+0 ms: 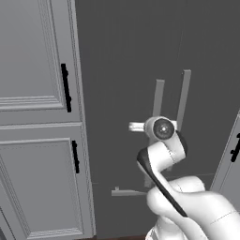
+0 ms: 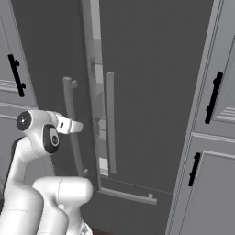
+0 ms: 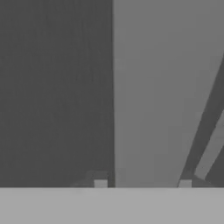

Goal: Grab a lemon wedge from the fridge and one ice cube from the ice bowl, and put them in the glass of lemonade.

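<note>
Gripper (image 3: 142, 183) is clamped around the left bar handle (image 3: 151, 87) of the fridge (image 2: 151, 69), 1 finger on each side.

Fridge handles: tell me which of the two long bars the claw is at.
The left bar; the claw meets it, while the right bar stands apart.

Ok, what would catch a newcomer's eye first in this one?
The tall dark fridge dominates, its two pale bar handles at the centre seam. The white arm reaches up to the left handle, where the tool is shut on it. Grey panelled cupboards with black handles flank the fridge.
</note>
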